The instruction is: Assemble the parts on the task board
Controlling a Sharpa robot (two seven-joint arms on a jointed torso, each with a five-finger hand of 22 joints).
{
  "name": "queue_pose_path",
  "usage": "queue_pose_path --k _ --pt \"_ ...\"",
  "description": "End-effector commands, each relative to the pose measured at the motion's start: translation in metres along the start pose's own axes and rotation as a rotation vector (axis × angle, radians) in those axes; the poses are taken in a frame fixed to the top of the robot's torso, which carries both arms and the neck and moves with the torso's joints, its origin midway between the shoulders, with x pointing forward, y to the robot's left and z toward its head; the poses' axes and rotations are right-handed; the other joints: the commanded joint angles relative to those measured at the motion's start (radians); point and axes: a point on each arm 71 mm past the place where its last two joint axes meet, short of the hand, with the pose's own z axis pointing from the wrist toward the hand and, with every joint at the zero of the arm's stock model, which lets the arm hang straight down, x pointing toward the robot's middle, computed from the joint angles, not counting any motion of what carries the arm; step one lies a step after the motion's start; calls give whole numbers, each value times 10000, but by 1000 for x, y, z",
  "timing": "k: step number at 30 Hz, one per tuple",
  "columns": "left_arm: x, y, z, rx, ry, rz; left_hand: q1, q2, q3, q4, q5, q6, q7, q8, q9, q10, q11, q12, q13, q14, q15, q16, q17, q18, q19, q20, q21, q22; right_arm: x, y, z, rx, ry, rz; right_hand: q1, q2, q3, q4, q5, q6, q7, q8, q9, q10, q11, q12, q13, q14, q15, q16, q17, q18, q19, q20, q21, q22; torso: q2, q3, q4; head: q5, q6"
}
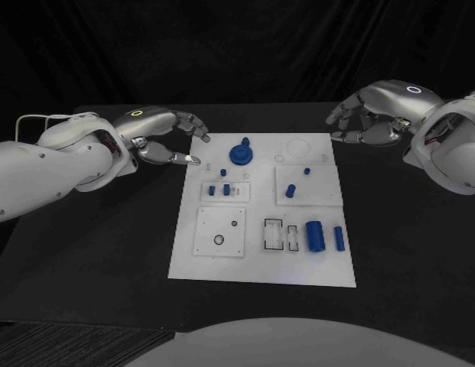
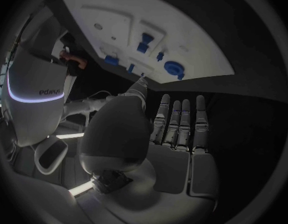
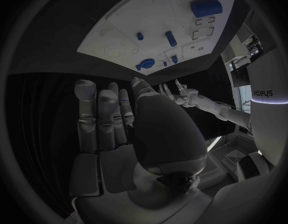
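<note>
Task board (image 1: 262, 264): white plate lying flat in the middle of the black table (image 1: 414, 252), long side running away from the robot.

Near end of the board: a square panel with small dark rings (image 1: 221, 232) on the left; to its right two dark-outlined rectangular slots (image 1: 280, 234), then a large blue cylinder (image 1: 314, 235) lying on its side and, just beside it, a thinner blue rod (image 1: 339, 239), both lengthwise along the board.

Mid board: left panel carries small blue pieces (image 1: 226, 189) standing close together; right panel carries a short blue peg (image 1: 292, 189) and a smaller blue piece (image 1: 307, 170) beyond it.

Far end: a round blue part with a knob on top (image 1: 242, 153) stands left of centre; a faint circular recess (image 1: 299, 145) lies to its right.

Left hand (image 1: 166, 136): off the board's far left corner, just beside the edge, above the table. Fingers apart and loosely curved, thumb tip pointing toward the board; it holds nothing. The left wrist view shows the fingers (image 2: 181, 119) extended side by side with empty space before them.

Right hand (image 1: 372, 116): beyond the far right corner, clear of the board. Fingers spread, slightly curled, nothing in them; the right wrist view agrees (image 3: 103, 117).
</note>
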Motion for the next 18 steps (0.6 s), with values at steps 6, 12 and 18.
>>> queue_pose_path --k 6,12,18 --pt "-17 -7 -8 1069 -2247 -9213 -763 594 -1662 127 -200 -2505 -125 -240 -542 -3442 -200 -2527 -2411 -3891 102 -3707 -4017 155 -3881 15 -750 -5007 7 18 12 -657 1559 -2522 445 -723 2087 -576 -1617 1015 -346 248 166 -307 -136 -1311 -1595 -671 -4 -1308 -1257 254 -440 -41 -1739 -477 0 -64 6 110 -1" --pt "-12 -12 -11 1478 -2567 -11485 -1710 241 -1703 164 -1156 -4937 -556 -449 -992 -3986 -511 -3014 -2708 -4080 525 -3776 -4270 273 -4280 215 -822 -6609 22 22 17 -1009 2056 -3249 -118 -1067 2616 -715 -2065 508 -544 -81 196 -325 -152 -1416 -1859 -826 18 -1594 -1652 280 -504 -24 -2233 -552 -36 -177 111 -40 26" --pt "-9 -15 -12 1719 -2632 -12084 -1958 145 -1636 152 -1288 -5911 -788 -530 -1087 -4143 -745 -3254 -2756 -4080 378 -3776 -4270 300 -4442 108 -919 -7805 34 24 18 -1252 2370 -3342 -551 -1188 2618 -736 -2607 299 -293 -299 68 -589 -107 -1656 -2171 -614 51 -1342 -1664 235 -187 11 -2069 -471 -59 -330 259 -196 140"
